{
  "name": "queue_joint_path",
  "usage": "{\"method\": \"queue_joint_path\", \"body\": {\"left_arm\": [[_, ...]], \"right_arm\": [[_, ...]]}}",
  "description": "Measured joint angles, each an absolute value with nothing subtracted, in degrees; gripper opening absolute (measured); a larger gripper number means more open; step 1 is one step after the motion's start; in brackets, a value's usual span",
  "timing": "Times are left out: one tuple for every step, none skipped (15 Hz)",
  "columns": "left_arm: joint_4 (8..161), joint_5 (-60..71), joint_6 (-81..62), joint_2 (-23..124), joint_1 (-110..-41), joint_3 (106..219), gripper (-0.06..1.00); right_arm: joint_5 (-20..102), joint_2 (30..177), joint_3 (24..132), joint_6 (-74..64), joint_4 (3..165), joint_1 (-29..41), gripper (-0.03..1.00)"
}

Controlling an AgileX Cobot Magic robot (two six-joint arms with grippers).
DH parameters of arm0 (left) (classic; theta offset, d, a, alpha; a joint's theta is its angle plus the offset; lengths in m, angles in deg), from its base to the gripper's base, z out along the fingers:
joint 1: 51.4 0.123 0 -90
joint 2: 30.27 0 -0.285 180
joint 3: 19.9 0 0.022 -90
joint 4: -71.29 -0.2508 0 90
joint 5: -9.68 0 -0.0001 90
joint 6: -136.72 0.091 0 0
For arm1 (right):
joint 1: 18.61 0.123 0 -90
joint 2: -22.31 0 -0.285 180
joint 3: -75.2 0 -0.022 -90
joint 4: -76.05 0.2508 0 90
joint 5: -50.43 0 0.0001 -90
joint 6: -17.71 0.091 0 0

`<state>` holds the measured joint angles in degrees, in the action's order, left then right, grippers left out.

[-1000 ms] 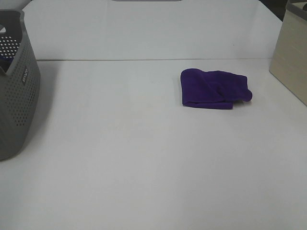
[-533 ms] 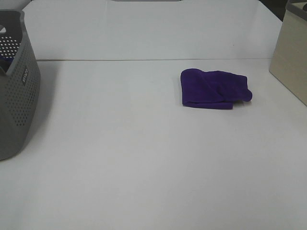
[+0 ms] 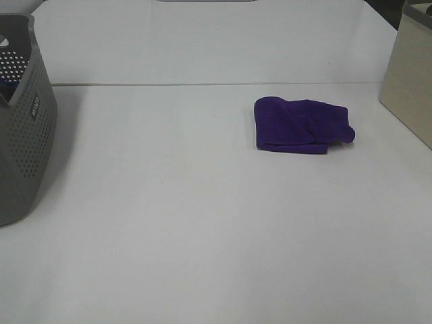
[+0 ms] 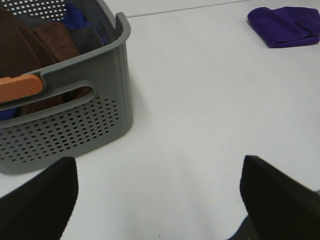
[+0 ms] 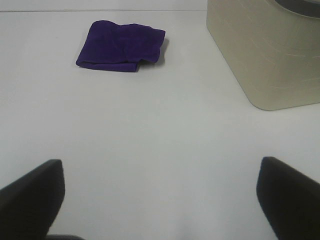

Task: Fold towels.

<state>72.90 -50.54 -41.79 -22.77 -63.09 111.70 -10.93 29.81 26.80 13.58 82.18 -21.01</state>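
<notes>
Probably lab bench: bare white table (image 3: pixel 202 236), grey laundry basket (image 4: pixel 75 115), beige bin (image 5: pixel 260 55).

My high camera looks down across the table (image 3: pixel 202 236), basket (image 3: pixel 27 135) at its left edge. My left wrist view sits low and close by the basket (image 4: pixel 75 115); my right faces a beige bin (image 5: pixel 265 55). All 3 share the towel (image 3: pixel 300 125) (image 4: pixel 286 26) (image 5: pixel 120 45).
</notes>
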Motion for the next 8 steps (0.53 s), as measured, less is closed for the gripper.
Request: {"method": "queue_joint_path", "body": {"left_arm": [[72.96, -50.54, -41.73, -22.77, -58.85, 111.70, 0.81], [73.01, -50.54, -41.73, -22.77, -54.49, 111.70, 0.81], [73.01, -50.54, -41.73, -22.77, -50.54, 111.70, 0.81], [73.01, -50.54, -41.73, -22.77, -48.93, 111.70, 0.81], [73.07, -50.54, -41.73, -22.77, -48.53, 111.70, 0.81], [73.30, -50.54, -41.73, -22.77, -48.48, 111.70, 0.81], [73.30, -50.54, -41.73, -22.77, -48.48, 111.70, 0.81], [73.30, -50.54, -41.73, -22.77, -48.48, 111.70, 0.81]], "right_arm": [[-10.93, 29.81, 26.80, 13.58, 82.18, -21.01, 0.97], [-10.93, 29.81, 26.80, 13.58, 82.18, -21.01, 0.97], [-10.93, 29.81, 26.80, 13.58, 82.18, -21.01, 0.97], [-10.93, 29.81, 26.80, 13.58, 82.18, -21.01, 0.97], [-10.93, 29.81, 26.80, 13.58, 82.18, -21.01, 0.97], [-10.93, 29.81, 26.80, 13.58, 82.18, -21.01, 0.97], [-10.93, 29.81, 26.80, 13.58, 82.18, -21.01, 0.97], [-10.87, 29.81, 26.80, 13.58, 82.18, -21.01, 0.97]]}}
